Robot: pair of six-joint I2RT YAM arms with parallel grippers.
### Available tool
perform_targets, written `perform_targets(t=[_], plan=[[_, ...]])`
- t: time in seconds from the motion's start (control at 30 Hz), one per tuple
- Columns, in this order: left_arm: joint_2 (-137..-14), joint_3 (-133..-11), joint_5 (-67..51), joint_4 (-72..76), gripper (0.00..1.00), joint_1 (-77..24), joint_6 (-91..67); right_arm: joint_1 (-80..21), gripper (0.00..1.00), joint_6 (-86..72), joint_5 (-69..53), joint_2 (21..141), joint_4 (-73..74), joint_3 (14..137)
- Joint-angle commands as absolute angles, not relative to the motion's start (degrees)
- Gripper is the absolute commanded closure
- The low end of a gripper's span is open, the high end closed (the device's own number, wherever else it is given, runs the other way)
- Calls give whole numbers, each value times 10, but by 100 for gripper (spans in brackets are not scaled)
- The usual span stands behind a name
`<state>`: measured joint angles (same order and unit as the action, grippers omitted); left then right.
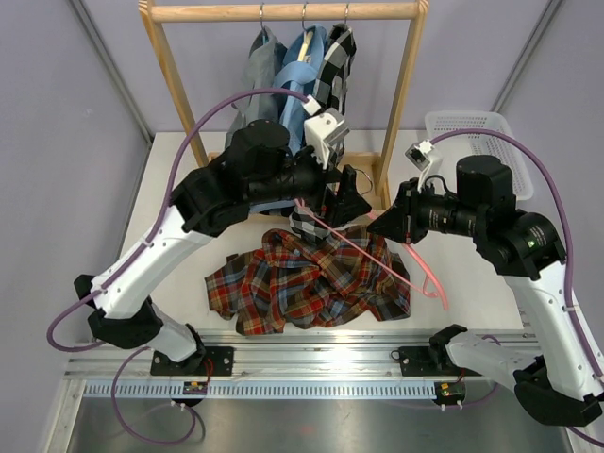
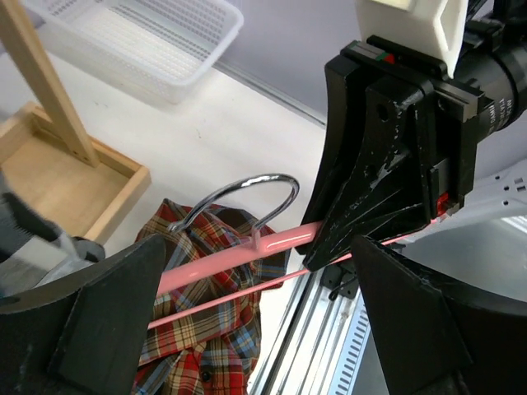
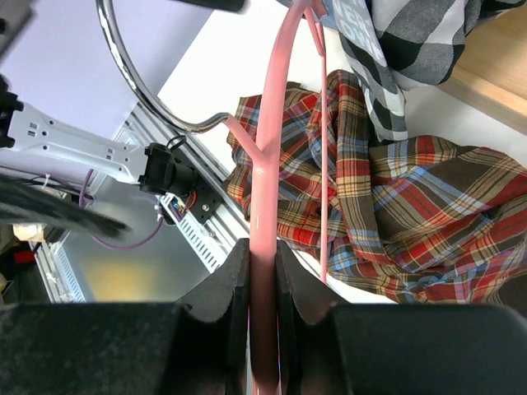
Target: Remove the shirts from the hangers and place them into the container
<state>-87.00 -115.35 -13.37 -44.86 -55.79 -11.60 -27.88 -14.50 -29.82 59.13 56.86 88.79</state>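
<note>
The red-and-dark plaid shirt (image 1: 311,278) lies crumpled on the table, off its hanger (image 1: 429,274). My right gripper (image 1: 385,226) is shut on one arm of that thin pink hanger (image 3: 268,164) and holds it above the shirt (image 3: 412,206). The silver hook (image 2: 247,193) points away from the shirt. My left gripper (image 1: 351,200) stands wide open, and the pink rod (image 2: 222,263) crosses the gap between its fingers (image 2: 107,313) without touching them. Grey (image 1: 262,71), light blue (image 1: 304,61) and checked (image 1: 338,66) shirts hang at the back. The white lattice container (image 1: 472,137) sits at far right.
The wooden rack (image 1: 283,11) stands at the back, its base frame (image 2: 74,197) on the table behind the plaid shirt. The checked shirt's hem (image 3: 412,49) hangs close to the hanger. An aluminium rail (image 1: 311,349) runs along the near edge.
</note>
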Motion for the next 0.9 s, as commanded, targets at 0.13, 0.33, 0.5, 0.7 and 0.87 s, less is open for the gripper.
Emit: perform_targets(t=[0.13,0.33,0.5,0.7,0.87], plan=[[-733,-1101,-11,-400,1,-568,-142,-285,100,-135,-211,556,575,912],[-569,-1010,76,-402,1,-568,-169,-285,100,-137,-99,513,630,954],[-502,-990,98,-430,1,-568,-192,-285,100,-139,-82,486,656,977],[-482,-964,103,-452,1,-568,-207,-285,100,-135,-112,454,656,1002],[-476,-954,105,-450,1,-568,-212,-285,100,-139,-91,420,633,1002]])
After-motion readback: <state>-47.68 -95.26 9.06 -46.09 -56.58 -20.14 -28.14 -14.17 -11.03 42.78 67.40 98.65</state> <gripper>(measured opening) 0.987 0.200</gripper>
